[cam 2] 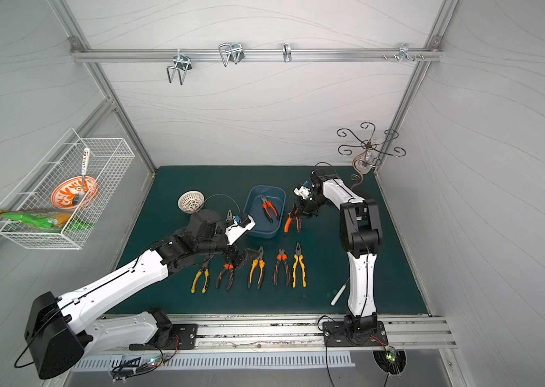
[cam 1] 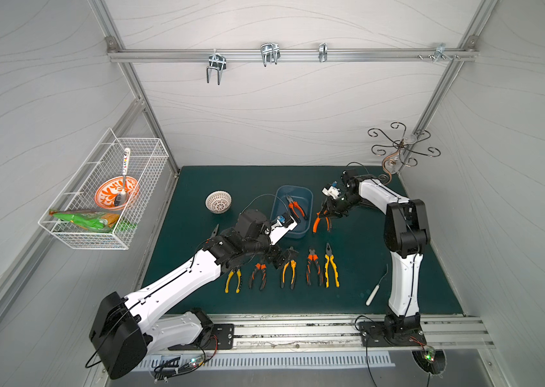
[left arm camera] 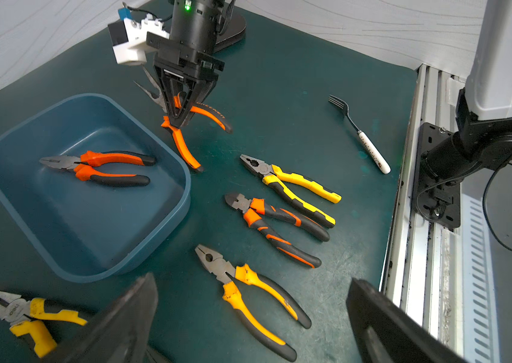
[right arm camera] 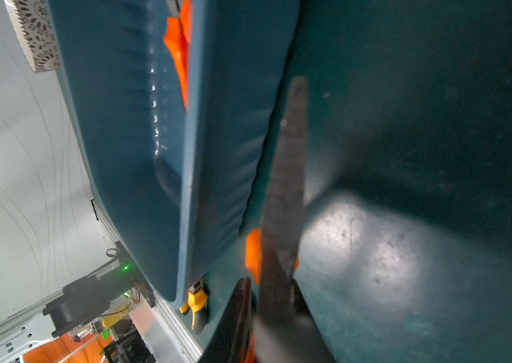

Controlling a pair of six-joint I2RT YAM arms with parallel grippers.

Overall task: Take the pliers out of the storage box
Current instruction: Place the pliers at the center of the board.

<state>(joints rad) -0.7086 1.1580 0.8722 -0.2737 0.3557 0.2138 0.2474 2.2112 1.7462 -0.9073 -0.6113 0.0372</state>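
On the table [cam 1: 358, 278], in both top views, the storage box [cam 1: 301, 200] [cam 2: 279, 200] holds one pair of orange-and-black pliers [cam 1: 295, 208] [cam 2: 269, 209]. Just beside the box, on the right arm's side, the right end effector [cam 1: 325, 216] [cam 2: 299, 214] is clamped on long-nose pliers [cam 1: 320, 223] [cam 2: 292, 222]. Nearer the robot than the box, the left end effector [cam 1: 281, 258] [cam 2: 241, 259] hangs spread wide above a row of five pliers [cam 1: 313, 266] [cam 2: 281, 266].

From the left wrist, its two fingers [left arm camera: 128, 317] stand far apart, gripping nothing. The orange-and-black pliers [left arm camera: 100, 168] lie flat inside the box [left arm camera: 154, 232]. Just outside its rim the right end effector [left arm camera: 179, 121] pinches the long-nose pliers [left arm camera: 185, 147], handles splayed downward.

From the right wrist, the long-nose pliers' blurred metal nose [right arm camera: 283, 188] runs alongside the box's outer wall [right arm camera: 223, 157].
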